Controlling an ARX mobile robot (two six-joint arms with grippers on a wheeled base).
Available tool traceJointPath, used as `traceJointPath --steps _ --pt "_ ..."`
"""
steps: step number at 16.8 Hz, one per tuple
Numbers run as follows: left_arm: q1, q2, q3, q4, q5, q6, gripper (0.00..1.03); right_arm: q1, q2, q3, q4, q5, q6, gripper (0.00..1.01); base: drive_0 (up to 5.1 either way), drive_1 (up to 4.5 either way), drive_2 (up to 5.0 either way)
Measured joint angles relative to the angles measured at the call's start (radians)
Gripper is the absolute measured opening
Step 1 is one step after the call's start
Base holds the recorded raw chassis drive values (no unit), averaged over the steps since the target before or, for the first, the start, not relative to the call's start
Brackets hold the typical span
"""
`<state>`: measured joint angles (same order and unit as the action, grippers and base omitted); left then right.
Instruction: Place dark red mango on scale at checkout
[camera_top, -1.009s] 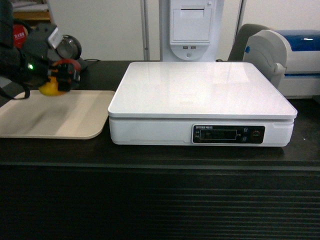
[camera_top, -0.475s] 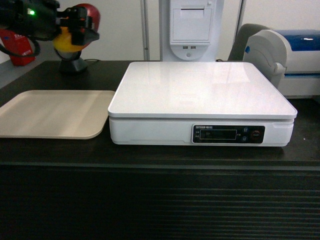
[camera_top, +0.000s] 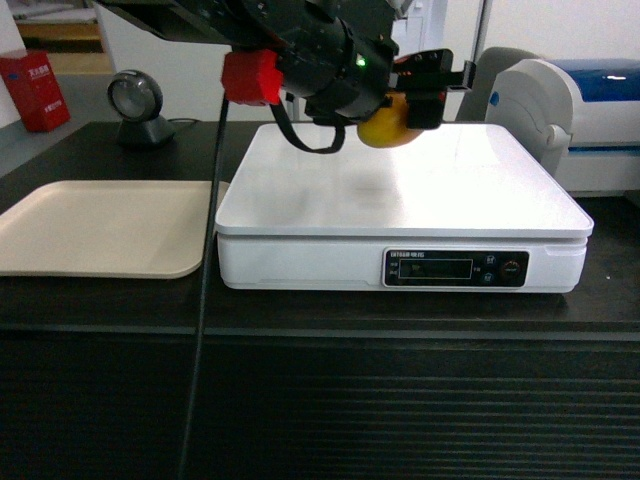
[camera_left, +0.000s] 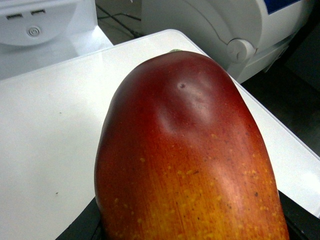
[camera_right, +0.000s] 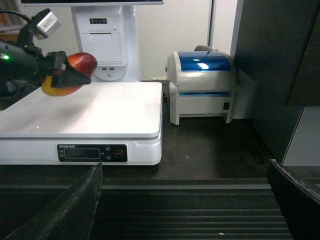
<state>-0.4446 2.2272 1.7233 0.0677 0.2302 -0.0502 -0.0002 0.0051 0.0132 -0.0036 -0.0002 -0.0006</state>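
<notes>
My left gripper (camera_top: 405, 100) is shut on the dark red mango (camera_top: 388, 127), holding it in the air above the back middle of the white scale (camera_top: 480, 200). The left wrist view is filled by the mango (camera_left: 185, 155), red on top and orange-yellow below, with the scale's glossy top (camera_left: 45, 130) beneath it. From the right wrist view the mango (camera_right: 67, 75) hangs over the scale's (camera_right: 100, 112) left part. The scale stands on the dark checkout (camera_top: 320, 400) counter. My right gripper (camera_right: 185, 200) is open and empty, low in front of the ribbed counter front, outside the head view.
A flat beige tray (camera_top: 100, 225) lies left of the scale. A grey and blue printer (camera_top: 575, 105) stands at the back right, a white terminal post (camera_top: 340, 40) behind the scale, a round scanner (camera_top: 135, 105) and a red box (camera_top: 35, 90) at the back left.
The left arm has carried the mango up from above the beige tray and then right, across to above the scale. The scale and tray have not moved.
</notes>
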Motion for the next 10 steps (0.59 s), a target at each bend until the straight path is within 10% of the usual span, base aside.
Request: traceJointPath --steps 2,10 --pt "-0.012 0.264 0.429 -0.277 -0.122 -0.125 0.60 0.000 0.000 0.000 0.000 0.000 0.000 0.98 0.0 0.00 0.0" --pt "-0.023 0.358 0.575 -0.397 -0.171 -0.135 0.60 0.000 0.000 0.000 0.000 0.000 0.000 0.98 0.0 0.00 0.0"
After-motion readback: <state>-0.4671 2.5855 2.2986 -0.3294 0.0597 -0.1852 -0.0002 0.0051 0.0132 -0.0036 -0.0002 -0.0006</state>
